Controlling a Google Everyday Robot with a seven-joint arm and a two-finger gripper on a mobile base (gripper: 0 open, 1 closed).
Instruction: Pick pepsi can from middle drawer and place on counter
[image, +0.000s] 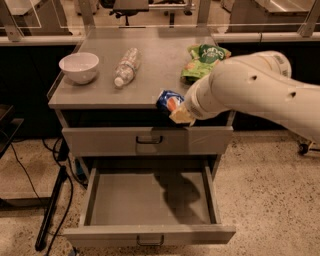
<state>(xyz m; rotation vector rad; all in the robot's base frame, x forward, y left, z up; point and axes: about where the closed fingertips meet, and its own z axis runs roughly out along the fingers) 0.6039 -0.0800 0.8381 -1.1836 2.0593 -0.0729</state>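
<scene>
Now holding pepsi can (167, 100) in hand (176, 109), mid-frame, at table (150, 86) edge.
Raise over edge, set down between bottle (126, 67) and bag (204, 62).
</scene>
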